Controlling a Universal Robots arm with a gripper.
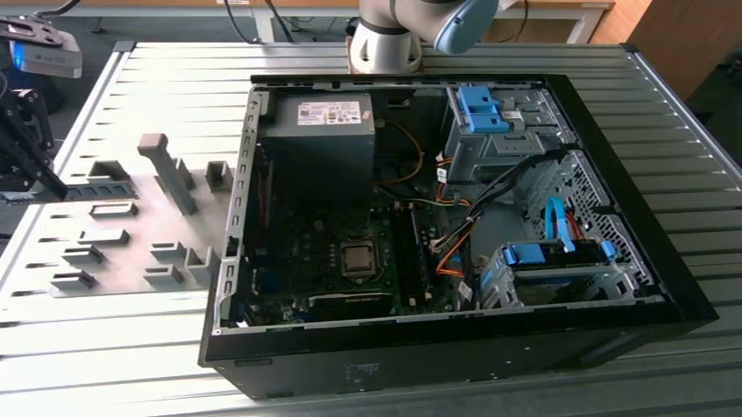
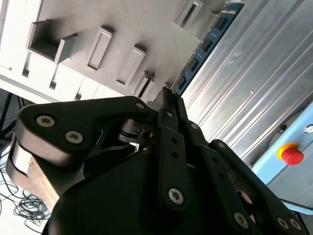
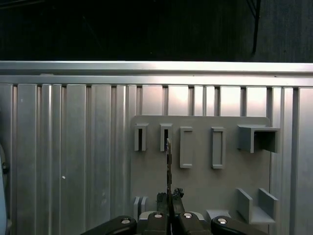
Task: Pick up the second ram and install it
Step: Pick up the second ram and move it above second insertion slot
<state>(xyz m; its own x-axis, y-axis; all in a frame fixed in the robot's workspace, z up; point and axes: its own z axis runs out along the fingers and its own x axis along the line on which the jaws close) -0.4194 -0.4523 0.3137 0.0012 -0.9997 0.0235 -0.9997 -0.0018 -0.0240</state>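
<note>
One slatted desk (image 1: 128, 347) carries it all. The open PC case (image 1: 464, 360) lies on its side, motherboard (image 1: 308, 248) facing up for top-down access. A grey holder plate (image 1: 134, 230) sits beside the case on the exterior view's left. The pincer (image 3: 168, 198) hangs over that plate, well apart from the case, and is clamped on the second ram (image 3: 168, 164) near its middle. The stick is held edge-on, likely for slot alignment. I can't tell whether it is clear of the holders (image 3: 186, 147).
</note>
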